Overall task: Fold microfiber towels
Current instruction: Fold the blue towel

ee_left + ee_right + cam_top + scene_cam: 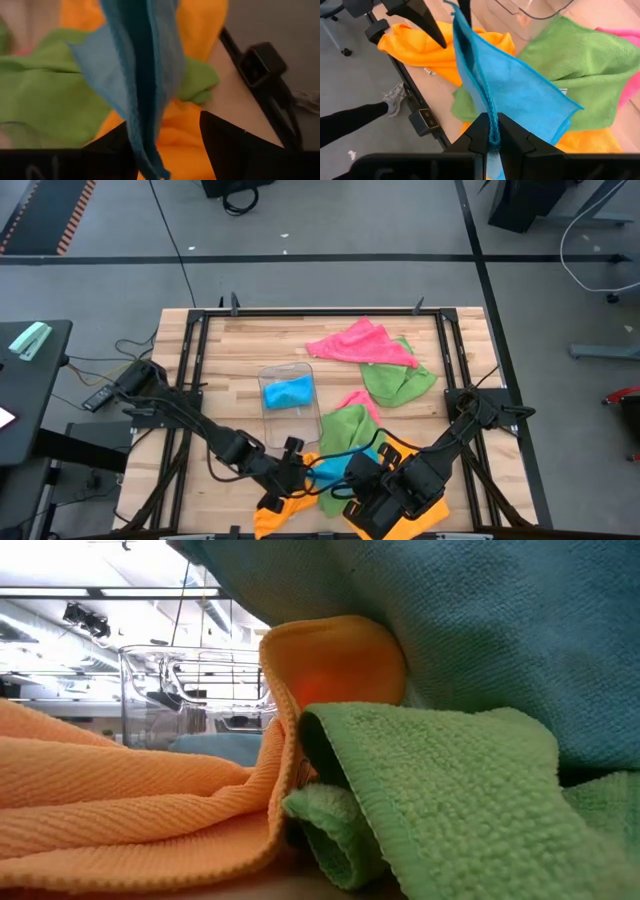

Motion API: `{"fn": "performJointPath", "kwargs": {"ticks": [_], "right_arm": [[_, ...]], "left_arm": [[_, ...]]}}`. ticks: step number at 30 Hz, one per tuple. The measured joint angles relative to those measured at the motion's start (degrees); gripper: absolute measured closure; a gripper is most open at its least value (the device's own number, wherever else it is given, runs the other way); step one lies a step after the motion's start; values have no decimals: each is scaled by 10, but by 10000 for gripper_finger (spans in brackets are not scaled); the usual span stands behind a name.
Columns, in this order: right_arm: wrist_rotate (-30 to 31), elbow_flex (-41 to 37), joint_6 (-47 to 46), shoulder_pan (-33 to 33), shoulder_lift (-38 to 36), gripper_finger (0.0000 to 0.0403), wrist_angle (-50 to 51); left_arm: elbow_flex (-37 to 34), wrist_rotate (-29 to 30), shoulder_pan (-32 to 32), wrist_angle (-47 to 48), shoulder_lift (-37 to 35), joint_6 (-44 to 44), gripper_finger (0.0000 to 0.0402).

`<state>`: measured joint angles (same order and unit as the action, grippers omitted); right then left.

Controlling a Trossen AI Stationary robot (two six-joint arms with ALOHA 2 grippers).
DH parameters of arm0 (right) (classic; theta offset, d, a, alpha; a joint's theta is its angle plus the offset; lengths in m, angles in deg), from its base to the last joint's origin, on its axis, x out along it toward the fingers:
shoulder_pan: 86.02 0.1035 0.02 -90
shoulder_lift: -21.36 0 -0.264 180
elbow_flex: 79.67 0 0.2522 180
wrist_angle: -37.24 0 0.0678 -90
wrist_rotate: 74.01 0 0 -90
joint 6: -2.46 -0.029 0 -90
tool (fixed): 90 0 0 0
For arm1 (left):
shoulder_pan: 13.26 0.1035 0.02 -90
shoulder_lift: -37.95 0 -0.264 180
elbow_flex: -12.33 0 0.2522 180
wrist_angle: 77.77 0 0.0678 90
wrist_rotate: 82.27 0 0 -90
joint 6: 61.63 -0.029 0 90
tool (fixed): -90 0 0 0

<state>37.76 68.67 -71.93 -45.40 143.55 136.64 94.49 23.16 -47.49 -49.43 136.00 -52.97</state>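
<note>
The right claw (490,131) is pinching the edge of the blue towel (520,87), its fingers pressed tight on the hem, and is holding that cloth up off the counter (250,345) so it is hanging in a loose sheet; this looks like a way of finding a clean edge before folding. The left claw (167,145) is standing just beside it with its fingers spread, the hanging blue cloth passing between them but not gripped, probably lining up to take a second corner. Both are working at the counter's near edge, close together.

Beneath them an orange towel (285,515) and a green towel (345,430) are lying crumpled and overlapping, waiting their turn. Farther back, a pink towel (355,343) is lying partly over another green towel (395,383), well apart from the arms. A clear tray (287,392) in the middle of the counter is holding a folded blue cloth (288,391). Only that towel is looking folded yet, so the task seems under way.
</note>
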Motion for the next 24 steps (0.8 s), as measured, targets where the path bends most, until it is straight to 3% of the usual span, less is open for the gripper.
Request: {"fn": "performJointPath", "kwargs": {"ticks": [8, 16, 24], "right_arm": [[-5, 0, -12, 0, -1, 361, -1], [-4, 0, -9, 0, -1, 361, -1], [4, 0, -9, -1, -1, 361, -2]], "left_arm": [[0, 47, -7, 0, -1, 31, 203], [0, 98, -11, -1, 4, 8, 223], [-1, 89, -15, 12, 24, -1, 296]]}}
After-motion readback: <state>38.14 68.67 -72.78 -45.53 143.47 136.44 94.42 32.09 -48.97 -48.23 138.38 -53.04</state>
